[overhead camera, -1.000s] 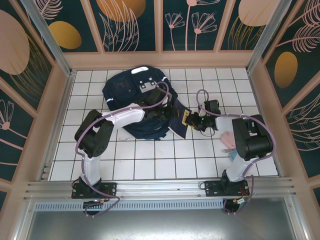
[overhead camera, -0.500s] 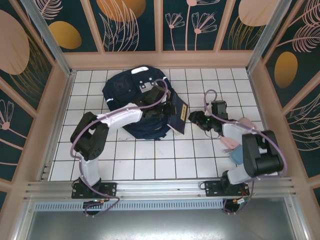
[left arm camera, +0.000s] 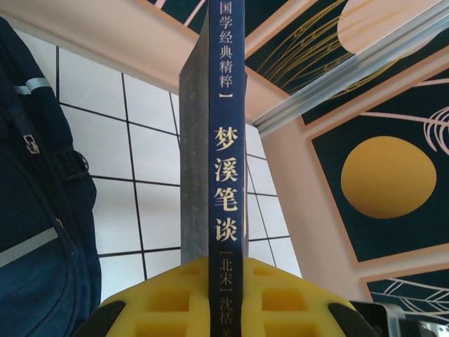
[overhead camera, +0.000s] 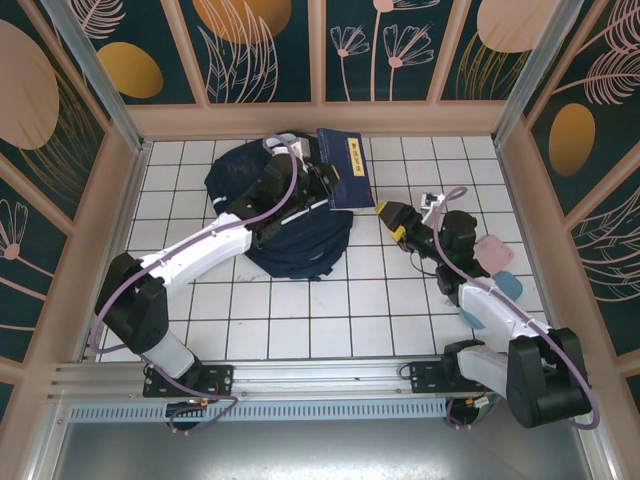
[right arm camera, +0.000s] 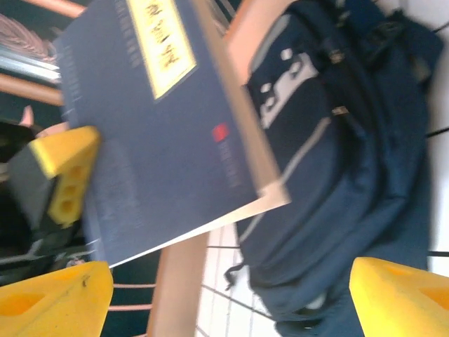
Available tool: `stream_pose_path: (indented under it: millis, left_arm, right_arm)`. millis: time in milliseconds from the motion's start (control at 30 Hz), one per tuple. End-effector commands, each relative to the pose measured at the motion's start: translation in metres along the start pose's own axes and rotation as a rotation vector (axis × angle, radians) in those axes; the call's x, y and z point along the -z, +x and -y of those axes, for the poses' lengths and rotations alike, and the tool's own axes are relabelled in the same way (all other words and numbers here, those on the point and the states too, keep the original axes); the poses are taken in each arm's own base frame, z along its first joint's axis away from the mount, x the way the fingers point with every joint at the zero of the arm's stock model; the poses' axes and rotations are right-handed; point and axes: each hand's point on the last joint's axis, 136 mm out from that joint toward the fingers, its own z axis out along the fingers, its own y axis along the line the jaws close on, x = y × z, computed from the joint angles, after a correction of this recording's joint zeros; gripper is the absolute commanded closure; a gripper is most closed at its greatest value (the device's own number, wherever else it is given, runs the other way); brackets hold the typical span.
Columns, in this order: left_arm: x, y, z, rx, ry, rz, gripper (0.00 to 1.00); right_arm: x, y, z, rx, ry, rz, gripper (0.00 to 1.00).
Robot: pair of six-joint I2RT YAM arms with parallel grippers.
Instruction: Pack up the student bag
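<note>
Top external view shows the left fingers (overhead camera: 322, 183) pinching a flat dark blue book with a yellow label (overhead camera: 346, 168) by its spine edge, and the book is up in the air. In the left wrist view the book stands straight up between the yellow pads, with its gold-lettered spine facing the camera. The right fingers (overhead camera: 391, 216) are spread wide with nothing in them, just to the right of the book and pointing at it. The big dark navy fabric student bag (overhead camera: 250, 175) lies on the white tiled counter (overhead camera: 300, 320), near the back and a bit to the left, right under the left arm. The book hangs over the bag's back right corner, close to the pale wooden back wall (overhead camera: 320, 122). I think the bag is soft and floppy. It will sag and fold when pulled, and it is not slippery or easy to break. A good place to grab looks like the cloth edge by the zip or a strap near the grey-white patches. I cannot see where its mouth is. The left arm lies across the bag, so it is in the way. A small pink thing (overhead camera: 493, 250) and a small blue thing (overhead camera: 510, 285) sit far off on the right, beside the right arm.
</note>
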Motion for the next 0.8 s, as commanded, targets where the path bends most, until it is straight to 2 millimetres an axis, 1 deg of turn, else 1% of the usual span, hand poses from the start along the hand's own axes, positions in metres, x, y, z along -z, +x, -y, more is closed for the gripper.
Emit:
stream_pose_path:
  millis: [0, 133, 233, 267, 333, 467, 567, 633, 767]
  left_arm:
    - [0.005, -0.022, 0.023, 0.071, 0.121, 0.099, 1.00]
    - [0.011, -0.023, 0.026, 0.142, 0.185, 0.131, 1.00]
    - [0.019, -0.028, 0.030, 0.186, 0.219, 0.160, 1.00]
    - [0.020, -0.030, 0.031, 0.192, 0.228, 0.165, 1.00]
    - [0.024, -0.030, 0.034, 0.221, 0.256, 0.168, 1.00]
    - [0.026, -0.031, 0.037, 0.248, 0.285, 0.172, 1.00]
    - [0.030, -0.033, 0.040, 0.270, 0.306, 0.179, 1.00]
    - [0.032, -0.035, 0.040, 0.285, 0.312, 0.188, 1.00]
    - [0.038, -0.035, 0.040, 0.331, 0.334, 0.196, 1.00]
  right_arm:
    - [-0.002, 0.006, -0.041, -0.066, -0.171, 0.002, 0.10]
    - [-0.010, 0.013, -0.053, -0.158, -0.241, 0.003, 0.07]
    - [-0.013, 0.010, -0.046, -0.266, -0.254, 0.044, 0.06]
    - [-0.012, 0.008, -0.048, -0.284, -0.277, 0.055, 0.06]
    - [-0.015, 0.007, -0.055, -0.298, -0.323, 0.051, 0.06]
    - [-0.027, 0.003, -0.066, -0.313, -0.362, 0.033, 0.07]
    - [-0.036, 0.001, -0.068, -0.329, -0.379, 0.031, 0.09]
    - [-0.038, -0.003, -0.074, -0.325, -0.418, 0.045, 0.10]
    - [-0.045, -0.009, -0.075, -0.330, -0.425, 0.060, 0.14]
